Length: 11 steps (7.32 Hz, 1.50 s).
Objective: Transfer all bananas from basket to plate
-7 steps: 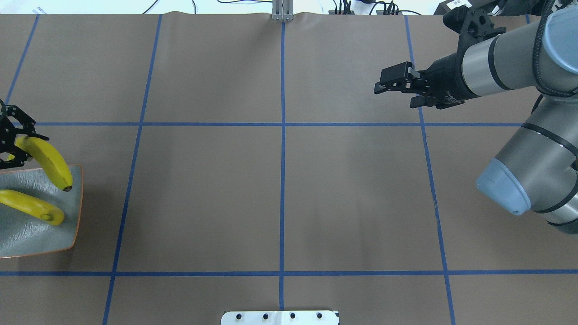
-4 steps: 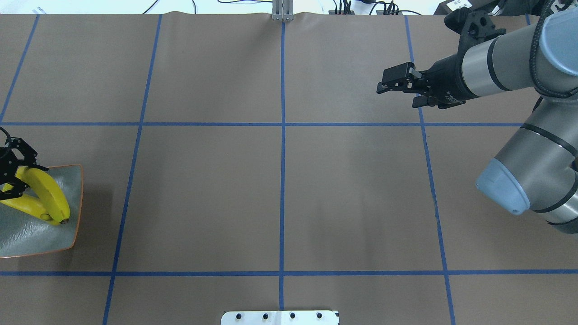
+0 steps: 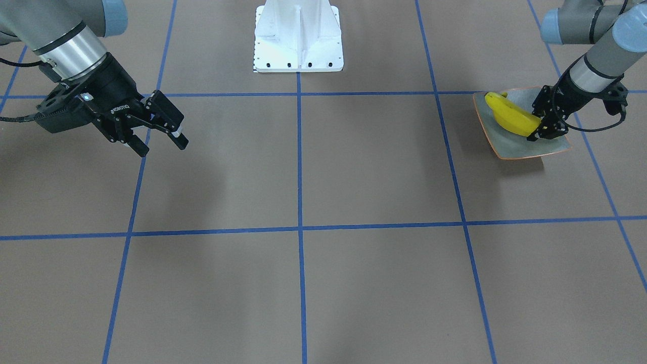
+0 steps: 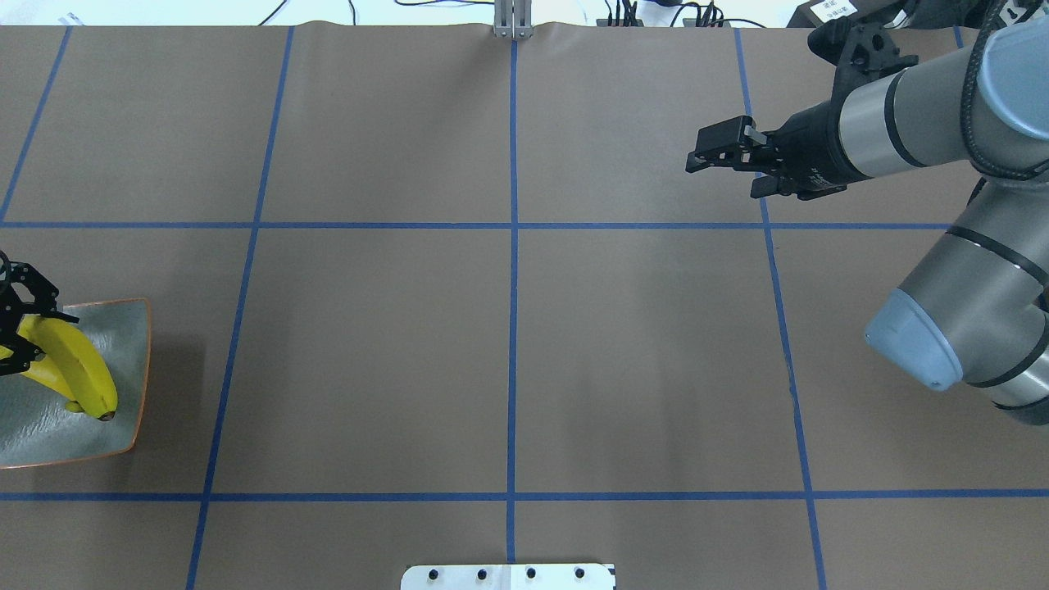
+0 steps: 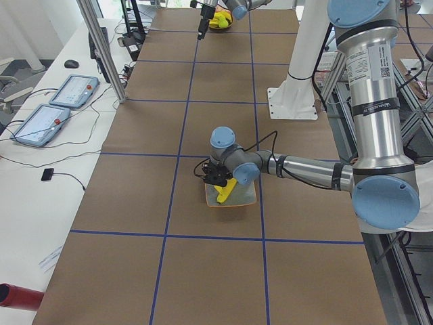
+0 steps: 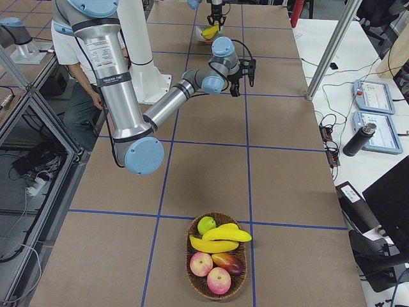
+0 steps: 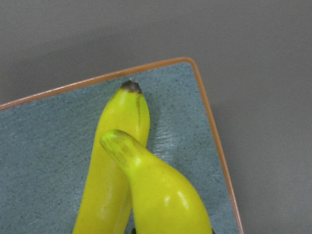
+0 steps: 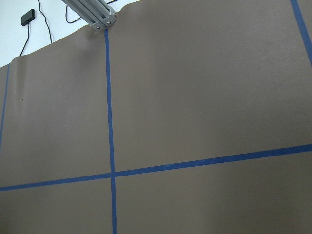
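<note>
The square grey-green plate (image 3: 515, 146) stands near the edge of the table (image 4: 508, 360) on the robot's left side, and two bananas are in it. In the left wrist view the held banana (image 7: 163, 195) lies across the second banana (image 7: 114, 146), whose dark tip points toward the plate's orange-brown rim. The wicker basket (image 6: 193, 281) is well apart from the plate, at the other end of the table. It shows clearly only in the exterior right view. It contains three more bananas (image 6: 220, 238), a green apple (image 6: 206, 224), two red apples (image 6: 201, 263) and one dark reddish fruit (image 6: 228, 261), maybe a mango, but it is too small to be sure.

In the overhead view the left edge of the picture cuts the plate, and the held banana covers nearly all of the second one. The left wrist view shows no part of the gripper's fingers, only fruit and plate.

The left gripper (image 3: 540, 125) is low over the plate, its fingers closed on one end of the held banana. The rest of this banana stretches away from the gripper across the plate. The right gripper (image 3: 163, 146) hangs above bare brown table paper, far from the plate, with its fingers spread apart and nothing between them.
</note>
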Available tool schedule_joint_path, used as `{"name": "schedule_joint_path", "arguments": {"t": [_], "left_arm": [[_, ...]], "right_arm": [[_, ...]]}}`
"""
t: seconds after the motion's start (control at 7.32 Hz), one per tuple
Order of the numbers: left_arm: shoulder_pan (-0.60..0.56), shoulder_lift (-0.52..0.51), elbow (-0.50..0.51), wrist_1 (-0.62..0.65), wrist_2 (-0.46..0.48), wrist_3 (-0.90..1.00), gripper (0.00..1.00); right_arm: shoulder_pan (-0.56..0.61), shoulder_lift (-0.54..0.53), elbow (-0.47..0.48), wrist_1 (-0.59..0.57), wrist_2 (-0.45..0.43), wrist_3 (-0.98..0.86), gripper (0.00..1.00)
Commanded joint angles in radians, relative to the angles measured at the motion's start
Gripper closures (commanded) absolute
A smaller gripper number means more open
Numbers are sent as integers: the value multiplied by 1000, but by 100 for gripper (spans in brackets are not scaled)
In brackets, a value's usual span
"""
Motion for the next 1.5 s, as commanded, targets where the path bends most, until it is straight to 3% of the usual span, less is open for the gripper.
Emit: {"name": "schedule_joint_path", "arguments": {"t": [0.0,0.14,0.27,0.41,0.68,0.96,1.37], "left_arm": [[3,-4,21,1,9,7,100],[13,-7,24,-1,35,9,100],[20,-7,24,-1,37,9,16],[18,-9,22,-1,35,9,0],[18,-10,15,-1,28,15,0],[-25,-8,-42,-4,-45,96,0],[-69,-100,-86,1,-43,283,0]], "right_arm": [[-1,-1,0,0,-1,0,0],[-1,-1,0,2,1,0,0],[1,-2,-2,0,-1,0,0],[1,-2,0,0,1,0,0],[1,-7,4,2,1,0,0],[19,-45,9,2,2,-2,0],[123,-158,-8,2,10,-159,0]]}}
